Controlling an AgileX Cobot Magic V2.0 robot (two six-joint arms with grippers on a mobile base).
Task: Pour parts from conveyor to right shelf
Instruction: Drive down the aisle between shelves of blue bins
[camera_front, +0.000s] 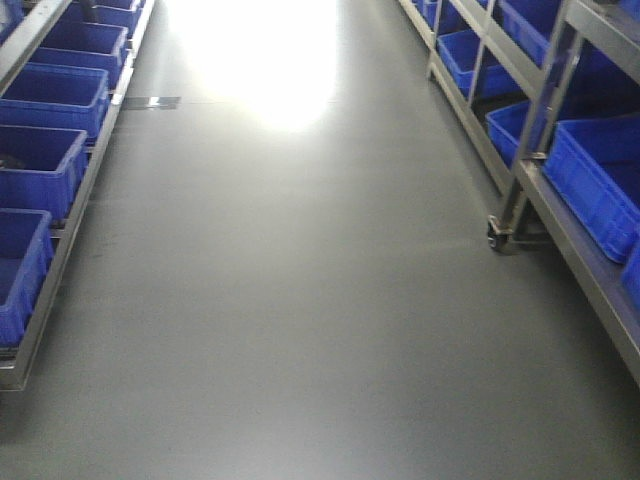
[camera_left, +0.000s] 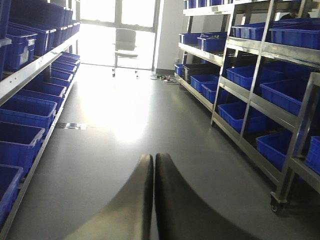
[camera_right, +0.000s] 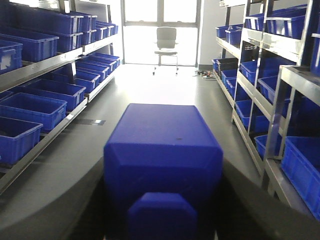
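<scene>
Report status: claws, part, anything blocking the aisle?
Left claw shut, empty. Right claw shut on part. Conveyor not in view; right shelf alongside. Only a chair at aisle's far end.

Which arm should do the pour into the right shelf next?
Right. The right jaws are shut on the part, and the right shelf stands on that side. The left jaws are shut with nothing between them.
</scene>
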